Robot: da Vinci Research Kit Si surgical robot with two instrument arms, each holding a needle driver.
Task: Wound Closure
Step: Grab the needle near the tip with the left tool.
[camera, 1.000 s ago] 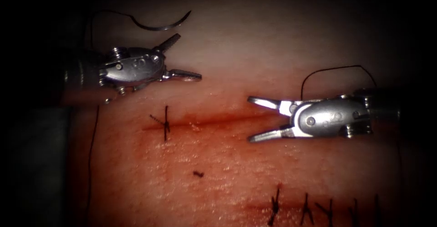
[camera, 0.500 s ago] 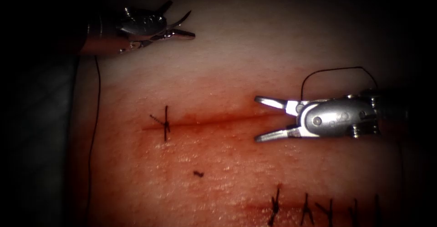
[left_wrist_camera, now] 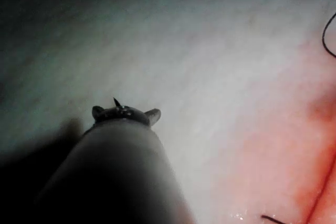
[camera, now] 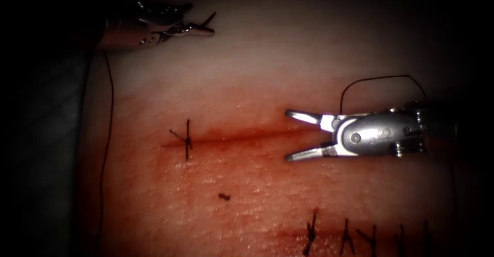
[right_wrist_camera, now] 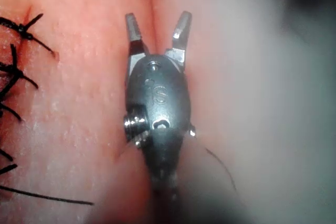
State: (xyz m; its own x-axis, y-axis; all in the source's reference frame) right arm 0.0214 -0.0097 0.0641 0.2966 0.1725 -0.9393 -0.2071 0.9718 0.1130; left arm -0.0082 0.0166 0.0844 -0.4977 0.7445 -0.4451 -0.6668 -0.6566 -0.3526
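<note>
A: What differs from before?

B: The needle [camera: 208, 20] lay free on the pale tissue [camera: 288, 46] above the cut [camera: 231, 135]; now the left tool [camera: 198, 29] has climbed there and its jaws are still open around it, only the tip poking out past them.

A: Is it in the tissue?

B: No, clear of it. Where along the curve the jaws sit is hidden.

A: The right tool [camera: 286, 135]?

B: Jaws spread, holding nothing, astride the cut's right end. Thread [camera: 106, 133] trails down the left side.
</note>
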